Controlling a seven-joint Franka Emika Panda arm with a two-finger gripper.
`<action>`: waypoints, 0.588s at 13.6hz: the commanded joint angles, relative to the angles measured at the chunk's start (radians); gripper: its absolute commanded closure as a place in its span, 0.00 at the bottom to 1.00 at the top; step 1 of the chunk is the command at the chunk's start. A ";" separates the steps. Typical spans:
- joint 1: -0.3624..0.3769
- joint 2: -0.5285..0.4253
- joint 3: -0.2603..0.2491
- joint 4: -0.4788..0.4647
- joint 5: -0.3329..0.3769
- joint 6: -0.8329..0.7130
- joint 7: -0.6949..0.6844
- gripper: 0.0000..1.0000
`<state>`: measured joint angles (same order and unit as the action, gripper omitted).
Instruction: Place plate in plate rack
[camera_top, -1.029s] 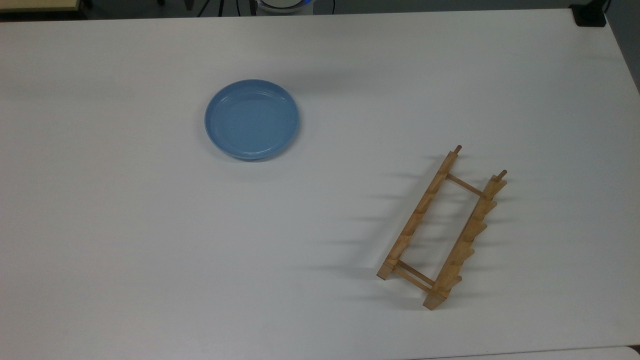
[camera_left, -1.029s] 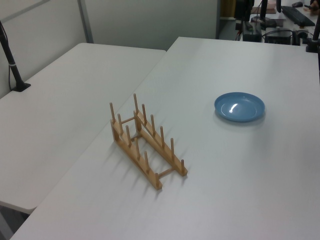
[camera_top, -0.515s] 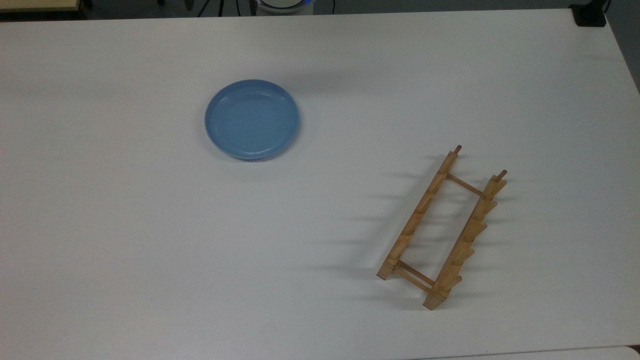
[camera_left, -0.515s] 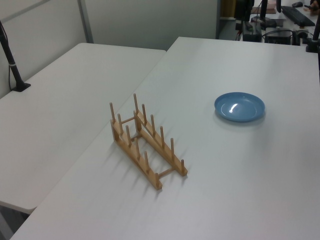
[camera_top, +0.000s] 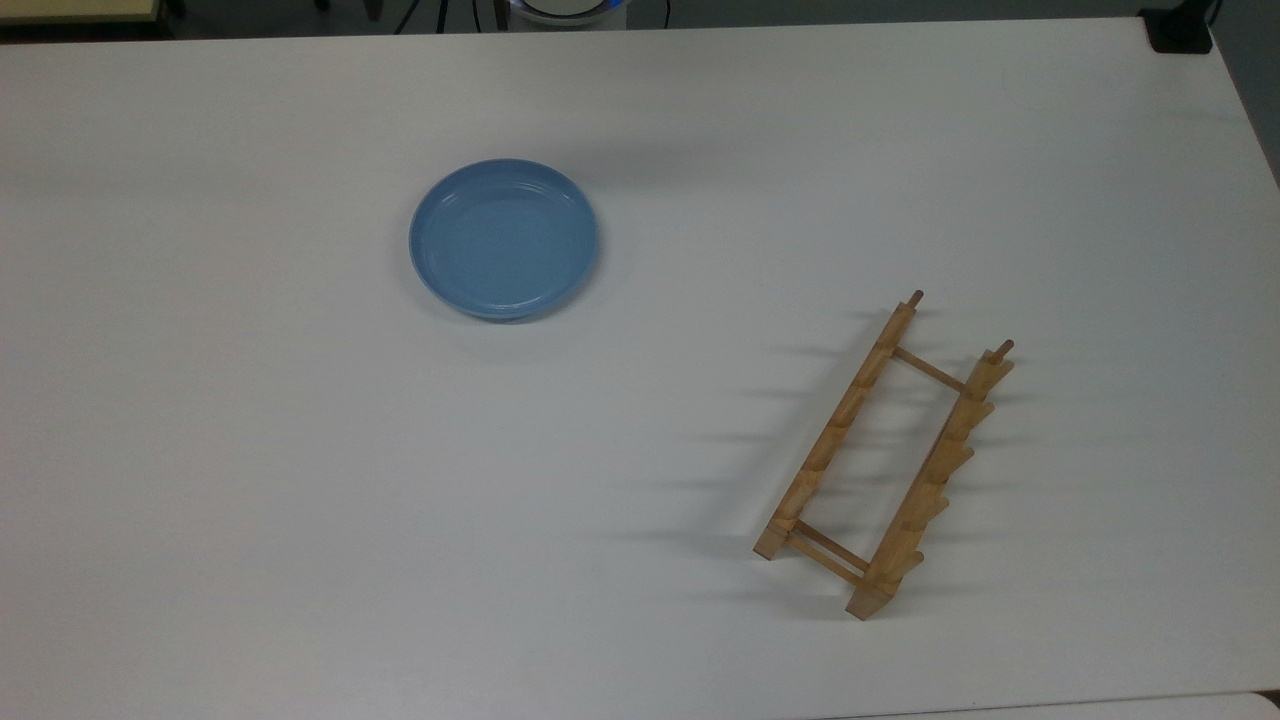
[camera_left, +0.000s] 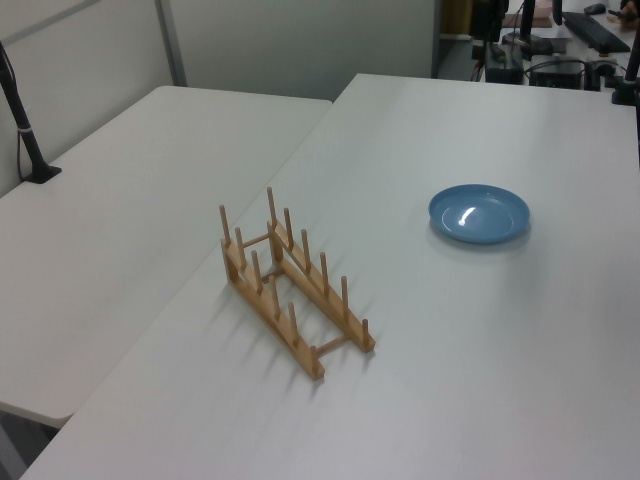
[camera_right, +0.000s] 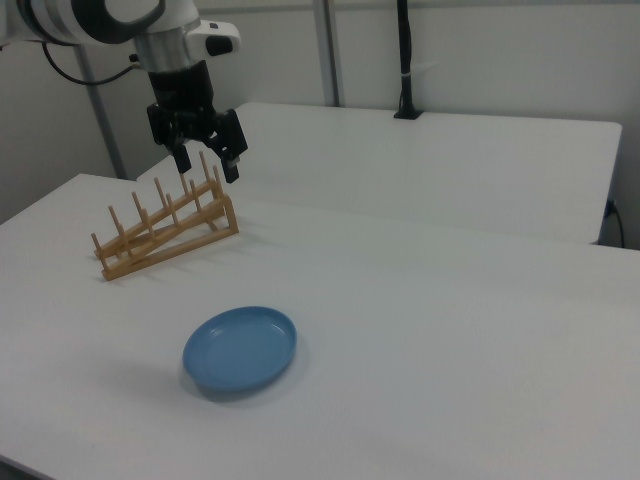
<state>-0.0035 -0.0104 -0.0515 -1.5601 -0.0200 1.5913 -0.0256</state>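
Plate: the plate lies flat and upright on the white counter, well apart from the rack.
Rack: the plate rack stands with 2 rails of upright pegs, slots bare.
My gripper: raised above the counter, my fingers spread wide, gripping nothing.
Writing: none readable.

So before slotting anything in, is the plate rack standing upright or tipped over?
Upright. The plate rack rests on both rails with its pegs pointing up; the plate lies flat, apart from it.
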 joint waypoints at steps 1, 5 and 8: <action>-0.018 -0.011 -0.004 -0.018 -0.015 0.019 -0.227 0.00; -0.067 0.003 -0.004 -0.052 -0.041 0.077 -0.494 0.00; -0.110 0.003 -0.005 -0.168 -0.064 0.191 -0.494 0.00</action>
<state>-0.0861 0.0058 -0.0548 -1.6085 -0.0487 1.6702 -0.4901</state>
